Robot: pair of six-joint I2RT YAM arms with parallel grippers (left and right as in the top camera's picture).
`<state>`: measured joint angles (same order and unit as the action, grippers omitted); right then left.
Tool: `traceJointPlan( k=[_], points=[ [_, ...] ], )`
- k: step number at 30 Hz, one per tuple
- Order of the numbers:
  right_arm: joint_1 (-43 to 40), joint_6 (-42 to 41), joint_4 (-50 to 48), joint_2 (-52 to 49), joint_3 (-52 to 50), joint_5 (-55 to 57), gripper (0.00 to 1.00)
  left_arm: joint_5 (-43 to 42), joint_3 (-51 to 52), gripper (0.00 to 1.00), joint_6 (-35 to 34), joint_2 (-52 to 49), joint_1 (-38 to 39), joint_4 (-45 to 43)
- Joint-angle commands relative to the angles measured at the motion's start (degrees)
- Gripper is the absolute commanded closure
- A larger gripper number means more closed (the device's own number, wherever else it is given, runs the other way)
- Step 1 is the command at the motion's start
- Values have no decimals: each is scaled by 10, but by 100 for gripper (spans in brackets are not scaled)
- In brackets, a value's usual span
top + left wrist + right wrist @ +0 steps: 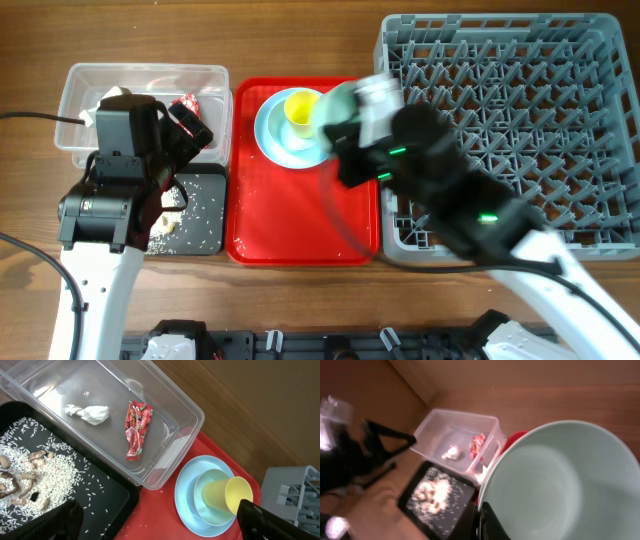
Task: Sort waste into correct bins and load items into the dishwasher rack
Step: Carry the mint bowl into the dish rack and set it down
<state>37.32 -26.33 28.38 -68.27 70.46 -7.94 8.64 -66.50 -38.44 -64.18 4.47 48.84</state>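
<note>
Two bins are sitting side by side. The clear tub (197, 412) is holding one red printed snack wrapper (137, 430) and one crumpled white tissue wad (90, 413). The black tray (117, 502) is carrying scattered rice scraps (55, 467) with brown bits. One light blue plate (185, 505) is lying on the red tray (150, 520), bearing one pale bowl (212, 475) and one yellow cup (227, 495) standing upright. The right gripper (487, 520) is pinching the rim of one pale green bowl (560, 490) beside the grey rack (520, 120). The left gripper (178, 148) is hanging wide open over the bins.
</note>
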Motion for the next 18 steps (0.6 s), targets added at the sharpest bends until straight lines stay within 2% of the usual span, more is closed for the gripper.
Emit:
traceJointPlan(
  k=[1, 4, 7, 12, 18],
  points=[
    [-119, -13, 27, 16, 1, -232, 96, -3, -9, 0, 7, 0, -2, -2],
    [-237, -10, 29, 12, -22, -395, 96, -3, -9, 0, 7, 0, -2, -2],
    [-321, -13, 21, -5, -52, -483, 96, -3, -9, 0, 7, 0, -2, -2],
    [-407, -21, 12, -30, -84, -661, 96, -3, -9, 0, 7, 0, -2, -2],
    [-429, -6, 12, -35, -116, -688, 96, -2, -9, 0, 7, 0, -2, -2]
  ],
)
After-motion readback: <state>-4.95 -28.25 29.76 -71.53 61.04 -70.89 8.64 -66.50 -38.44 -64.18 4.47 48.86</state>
